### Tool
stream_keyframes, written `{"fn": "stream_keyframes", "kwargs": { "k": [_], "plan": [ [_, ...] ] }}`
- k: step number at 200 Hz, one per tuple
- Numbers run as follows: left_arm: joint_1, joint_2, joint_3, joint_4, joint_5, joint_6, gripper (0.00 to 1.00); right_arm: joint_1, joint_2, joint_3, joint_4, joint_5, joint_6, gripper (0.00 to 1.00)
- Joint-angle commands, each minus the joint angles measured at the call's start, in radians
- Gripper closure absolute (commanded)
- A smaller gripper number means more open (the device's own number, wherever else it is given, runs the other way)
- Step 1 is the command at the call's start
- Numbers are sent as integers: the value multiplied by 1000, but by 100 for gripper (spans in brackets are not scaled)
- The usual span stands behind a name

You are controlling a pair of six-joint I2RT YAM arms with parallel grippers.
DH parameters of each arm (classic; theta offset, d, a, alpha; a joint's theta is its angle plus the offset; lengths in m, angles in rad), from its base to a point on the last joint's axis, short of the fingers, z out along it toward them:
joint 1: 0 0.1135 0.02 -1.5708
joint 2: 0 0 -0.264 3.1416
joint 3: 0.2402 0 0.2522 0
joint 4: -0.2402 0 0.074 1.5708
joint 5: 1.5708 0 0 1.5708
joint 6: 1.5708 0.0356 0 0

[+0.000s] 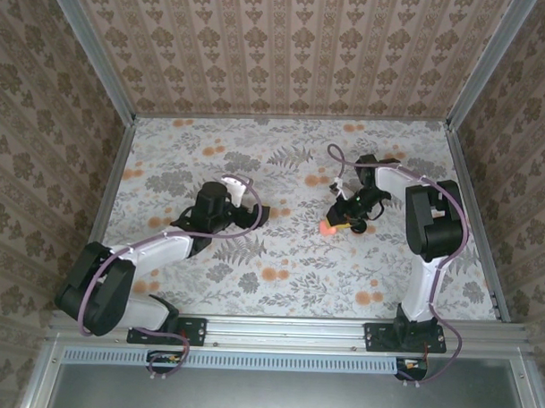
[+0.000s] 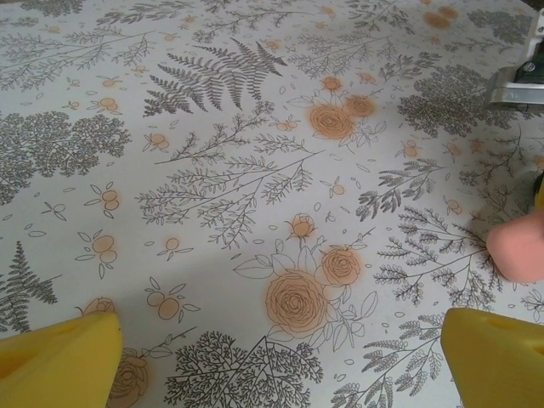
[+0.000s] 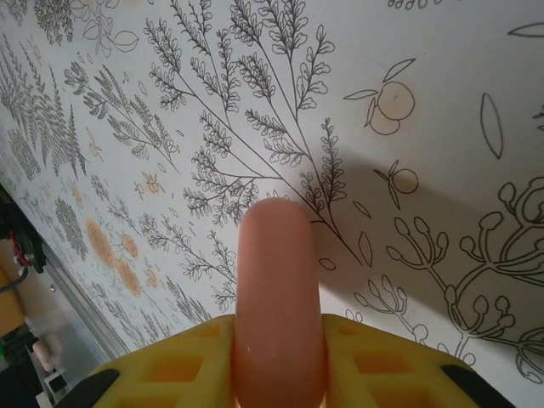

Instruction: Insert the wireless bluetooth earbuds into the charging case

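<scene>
Salmon-pink, the charging case [image 3: 279, 297] is pinched edge-on between the fingers of your right gripper [image 3: 279, 340], at 3 o'clock from table [image 1: 280, 258] centre, probably to steady it for loading. Your left gripper [image 2: 280, 357] sits at the case's 9 o'clock, spread wide and empty, likely free to fetch earbuds.

charging case [image 3: 279, 297]: plain salmon-pink, glossy. My right fingers [image 3: 170, 374] and left fingers [image 2: 59, 357]: yellow. Table cover [image 1: 279, 267]: off-white print, grey ferns and twigs, orange roses and berries. Walls [image 1: 287, 43]: beige-brown damask in vertical stripes. My arms [image 1: 163, 249]: white links, black joints; cable [image 1: 331, 155] purple. Frame rail [image 1: 286, 325]: bare silver.
</scene>
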Motion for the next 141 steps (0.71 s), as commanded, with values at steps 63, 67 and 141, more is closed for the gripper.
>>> {"fn": "stream_keyframes", "kwargs": {
  "k": [63,67,141],
  "plan": [
    [4,4,66,4,52,0,3,-6,28,34,-28,86,48,63],
    [4,4,66,3,54,0,3,-7,29,36,-28,87,49,62],
    [6,9,73,-8,66,5,3,-6,31,47,-6,121,92,55]
  ]
}}
